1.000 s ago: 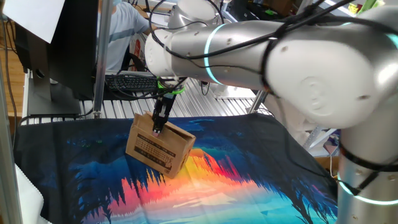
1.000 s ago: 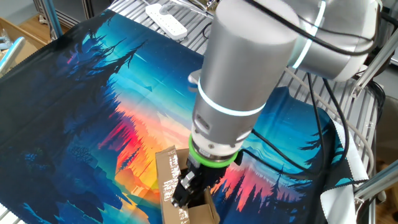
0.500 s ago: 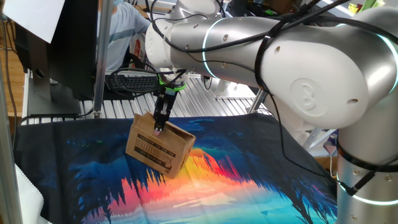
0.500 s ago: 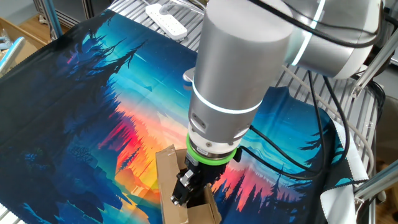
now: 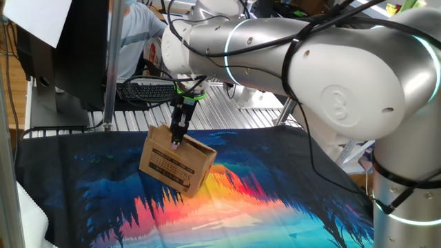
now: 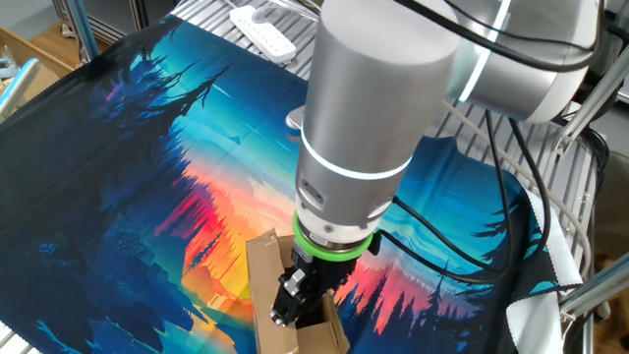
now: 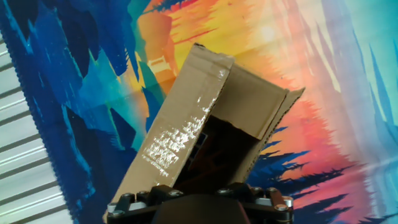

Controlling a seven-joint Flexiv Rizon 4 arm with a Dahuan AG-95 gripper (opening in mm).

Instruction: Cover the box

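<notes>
A: How many boxes do you count?

B: One cardboard box point(image 5: 173, 162), sitting on one printed cloth point(image 5: 275, 200) that covers the table point(image 5: 227, 110).

A: And the robot?

B: One arm point(image 5: 289, 48) with one gripper point(image 5: 176, 142).

A: Anything behind it?

B: One keyboard point(image 5: 146, 90), one monitor point(image 5: 69, 55), and one person point(image 5: 136, 31), only partly visible. From the other side, one white power strip point(image 6: 261, 29) lies on the slatted surface.
</notes>
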